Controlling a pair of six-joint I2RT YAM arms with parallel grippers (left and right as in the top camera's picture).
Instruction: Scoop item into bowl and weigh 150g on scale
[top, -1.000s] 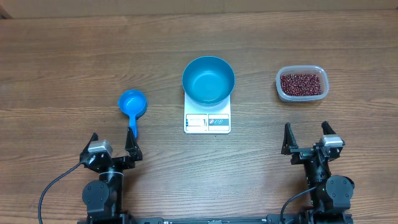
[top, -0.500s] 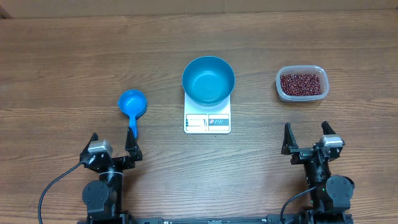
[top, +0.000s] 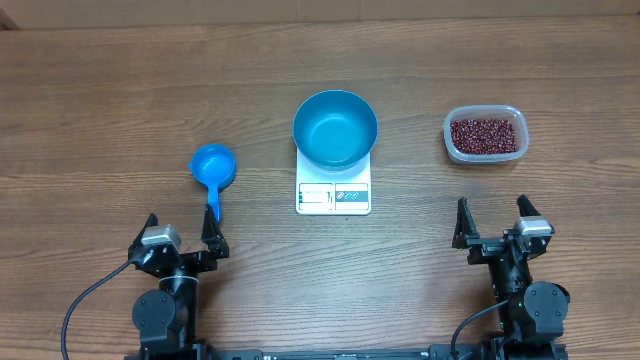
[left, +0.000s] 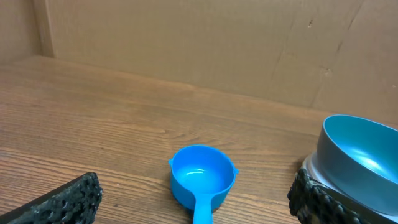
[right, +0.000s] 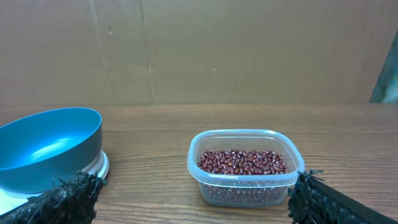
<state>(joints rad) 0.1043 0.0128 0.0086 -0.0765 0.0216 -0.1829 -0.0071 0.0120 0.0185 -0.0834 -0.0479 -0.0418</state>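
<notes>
Two black two-finger pincers sat at the near edge of the brown wooden table (top: 100, 90). The left pincer (top: 181, 232) and the right pincer (top: 492, 222) both had their jaws spread wide, released, and neither grasped or touched anything.

The small flat white square scale (top: 333, 197) lay at the middle of the table. Its long axis ran near to far, and its display and buttons faced the near edge. The round, deep, bright blue bowl (top: 335, 128) stood upright on the far part of the scale, with nothing visible inside it.

The many small dark red-brown beans (top: 485, 135) filled a clear rectangular plastic tub (top: 449, 140) with rounded corners. The tub stood well apart to the right of the bowl, its long axis running left to right.

A small blue handled scoop (top: 212, 165) lay to the left of the scale, cup upward. Its cup was at the far end and its handle pointed toward the near edge, ending just beyond the left pincer.
</notes>
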